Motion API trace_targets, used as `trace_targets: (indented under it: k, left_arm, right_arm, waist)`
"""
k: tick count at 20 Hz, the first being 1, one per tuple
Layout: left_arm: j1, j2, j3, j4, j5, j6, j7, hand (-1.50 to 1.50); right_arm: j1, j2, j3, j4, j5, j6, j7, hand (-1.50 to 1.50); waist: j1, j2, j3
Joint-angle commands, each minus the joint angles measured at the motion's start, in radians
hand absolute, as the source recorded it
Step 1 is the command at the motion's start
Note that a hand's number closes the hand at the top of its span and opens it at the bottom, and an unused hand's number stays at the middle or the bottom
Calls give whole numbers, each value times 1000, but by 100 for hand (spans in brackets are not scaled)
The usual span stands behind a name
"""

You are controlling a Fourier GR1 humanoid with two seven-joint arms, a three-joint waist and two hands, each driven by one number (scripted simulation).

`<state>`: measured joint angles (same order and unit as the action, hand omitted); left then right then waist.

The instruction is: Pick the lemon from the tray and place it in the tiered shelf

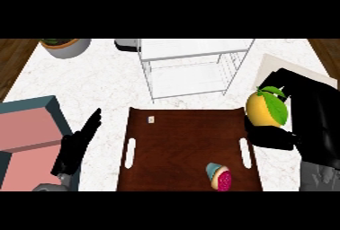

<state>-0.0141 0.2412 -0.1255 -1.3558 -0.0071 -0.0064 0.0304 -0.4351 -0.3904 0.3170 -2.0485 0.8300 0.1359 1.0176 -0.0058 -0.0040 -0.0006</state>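
Observation:
A yellow lemon (263, 111) with green leaves is held in my right hand (287, 134), whose fingers curl round it from below and behind. It hangs above the counter just past the right edge of the dark brown tray (182, 143), near its far right corner. The white wire tiered shelf (189, 67) stands beyond the tray at the back middle, and the lemon sits to its lower right. My left hand (78, 143) rests open left of the tray, fingers straight and pointing away.
A pink-topped cupcake lies on the tray near its front right. A teal and pink box (30, 134) sits at the left edge. A grey pot with a plant (64, 46) stands at the back left.

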Motion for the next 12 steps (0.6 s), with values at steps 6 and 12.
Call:
trace_targets:
  k: [6,12]
  left_arm:
    - [-5,-9,12,10,-14,-27,-6,0]
    - [14,-6,13,-12,-7,-46,-3,0]
  right_arm:
    - [-303,54,-164,246,15,65,-11,150]
    - [-547,44,-264,649,32,-30,-141,150]
  waist:
    - [15,5,0]
    - [34,10,0]
